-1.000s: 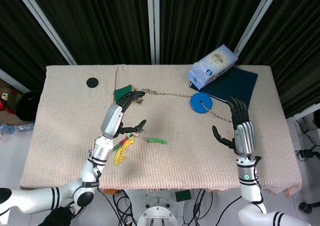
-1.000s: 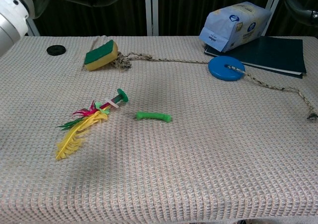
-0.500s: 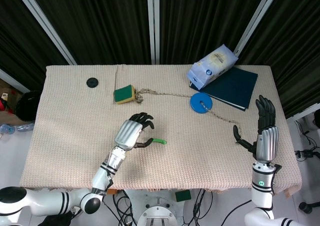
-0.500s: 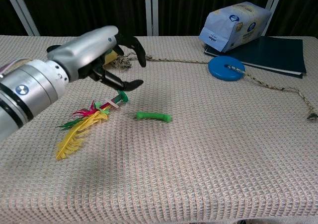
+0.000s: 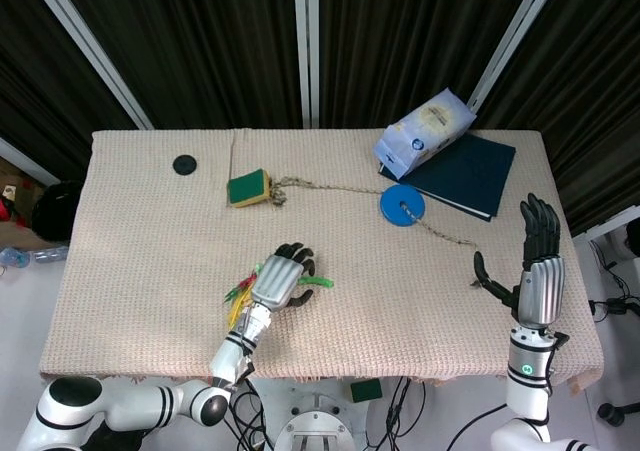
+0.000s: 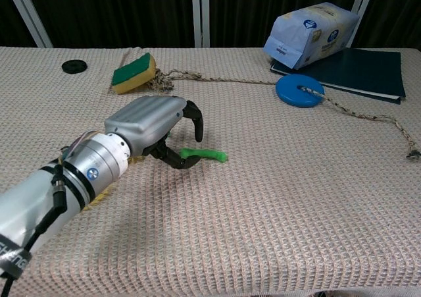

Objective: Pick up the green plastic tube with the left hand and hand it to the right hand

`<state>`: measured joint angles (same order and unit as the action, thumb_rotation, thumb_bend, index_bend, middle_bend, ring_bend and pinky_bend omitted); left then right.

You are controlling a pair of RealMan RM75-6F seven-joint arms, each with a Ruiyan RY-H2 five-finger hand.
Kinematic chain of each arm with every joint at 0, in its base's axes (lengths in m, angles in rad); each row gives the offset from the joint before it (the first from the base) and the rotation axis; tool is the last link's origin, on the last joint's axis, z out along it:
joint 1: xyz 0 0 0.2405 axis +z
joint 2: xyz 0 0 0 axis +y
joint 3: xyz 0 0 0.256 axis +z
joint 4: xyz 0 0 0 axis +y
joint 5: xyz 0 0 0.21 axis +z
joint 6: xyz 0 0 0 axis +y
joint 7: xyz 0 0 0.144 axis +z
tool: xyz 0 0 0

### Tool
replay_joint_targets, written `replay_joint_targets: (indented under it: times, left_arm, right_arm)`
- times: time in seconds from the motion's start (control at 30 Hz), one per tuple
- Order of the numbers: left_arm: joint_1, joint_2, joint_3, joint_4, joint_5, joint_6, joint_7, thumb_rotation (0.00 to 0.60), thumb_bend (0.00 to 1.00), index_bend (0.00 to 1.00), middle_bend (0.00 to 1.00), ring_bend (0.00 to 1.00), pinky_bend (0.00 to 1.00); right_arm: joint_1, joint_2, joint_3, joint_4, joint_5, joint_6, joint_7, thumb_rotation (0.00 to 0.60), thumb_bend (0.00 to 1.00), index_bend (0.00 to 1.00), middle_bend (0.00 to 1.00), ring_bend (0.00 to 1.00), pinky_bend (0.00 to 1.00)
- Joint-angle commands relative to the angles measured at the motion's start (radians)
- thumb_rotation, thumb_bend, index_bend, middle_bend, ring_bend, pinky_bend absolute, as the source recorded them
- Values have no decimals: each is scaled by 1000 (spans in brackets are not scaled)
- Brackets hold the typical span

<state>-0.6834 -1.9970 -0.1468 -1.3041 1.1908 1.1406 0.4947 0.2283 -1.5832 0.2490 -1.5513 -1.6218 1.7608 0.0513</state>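
Note:
The green plastic tube [image 6: 209, 155] lies flat near the table's middle, also seen from the head view as a green tube [image 5: 318, 283]. My left hand [image 6: 158, 128] hovers low over the tube's left end, fingers curled downward around it, thumb beside it, holding nothing. In the head view that left hand [image 5: 279, 280] covers the tube's left part. My right hand [image 5: 538, 270] stands upright over the table's right part, fingers spread, empty; the chest view does not show it.
A feather toy [image 5: 240, 296] lies partly under my left forearm. At the back sit a green-yellow sponge [image 6: 134, 73], a rope [image 6: 223, 80], a blue disc [image 6: 300, 89], a dark book [image 6: 358, 71], a blue-white bag [image 6: 312, 31] and a small black cap [image 6: 74, 66].
My left hand has moved right and down to the tube's left end, its fingers curling over it. My right hand has drifted slightly right and stays spread.

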Motion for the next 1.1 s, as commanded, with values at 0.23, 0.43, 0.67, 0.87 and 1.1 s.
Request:
replay_joint_targets:
  times: [0.23, 0.43, 0.67, 0.87, 1.1]
  left_arm:
    - [-3, -33, -12, 51, -6, -6, 48, 538, 281, 480, 258, 154, 211]
    - [-4, -35, -17, 57, -33, -38, 71, 522, 284, 500, 258, 154, 210]
    - [-1, -51, -29, 77, -36, -27, 81, 524, 291, 502, 258, 154, 210]
    - [1, -56, -34, 91, -36, -25, 90, 531, 309, 502, 259, 154, 210]
    - [2, -60, -37, 101, -38, -31, 94, 531, 310, 505, 259, 154, 211]
  right_arm:
    - [-2, 2, -7, 0, -2, -2, 0, 600, 338, 0, 0, 0, 0]
    - [-5, 7, -11, -1, 1, -6, 2, 600, 342, 0, 0, 0, 0]
    - [-6, 11, -16, -1, 1, -11, -1, 600, 342, 0, 0, 0, 0]
    - [-4, 8, -17, 1, -5, -11, -1, 600, 342, 0, 0, 0, 0]
    - [-6, 9, -19, 0, -5, -11, -4, 600, 342, 0, 0, 0, 0]
